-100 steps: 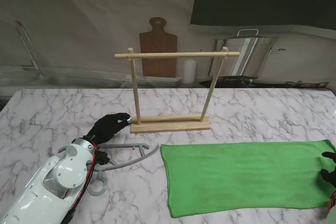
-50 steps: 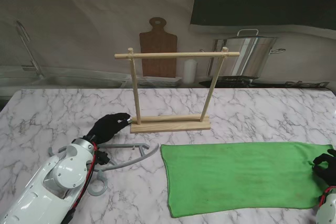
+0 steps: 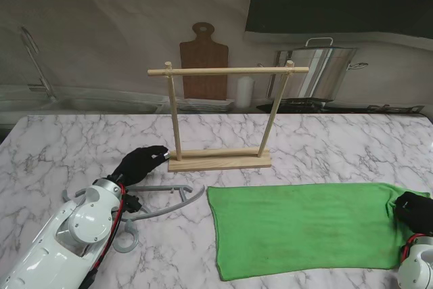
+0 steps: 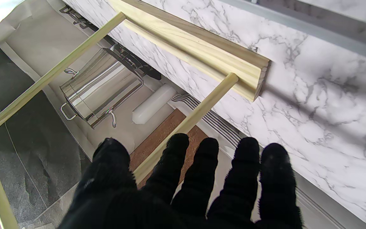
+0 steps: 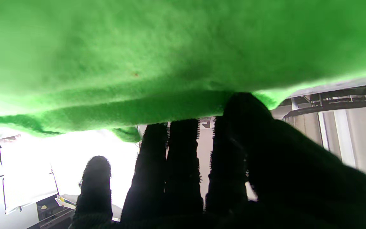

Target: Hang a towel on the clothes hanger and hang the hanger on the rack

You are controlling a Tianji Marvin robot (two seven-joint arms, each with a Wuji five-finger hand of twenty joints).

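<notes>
At the right-hand end of the towel point(image 3: 304, 228), the right hand point(image 3: 414, 210) sits on the short edge of the green cloth, and the wrist view shows its fingers point(image 5: 183, 165) close together under a lifted fold with the thumb pressed against the hem; how firm a hold it has on the cloth, if any yet, cannot be told. The step in hand, I judge, is picking up the towel, the first part of the task. The next move calls for lifting that end clear of the marble table point(image 3: 81, 147) without letting the fabric slip, then carrying it toward the hanger.

The left hand point(image 3: 141, 163) holds nothing: its fingers are spread apart and extended, hovering over the table just beside the left post of the rack point(image 3: 220, 116). The grey clothes hanger point(image 3: 166, 197) lies flat on the table nearer to me than that hand, between the left forearm and the towel's left edge, untouched. The towel is otherwise flat, spread in front of the rack's wooden base and apart from it. The rack's top bar is bare, so hanging is not yet begun
</notes>
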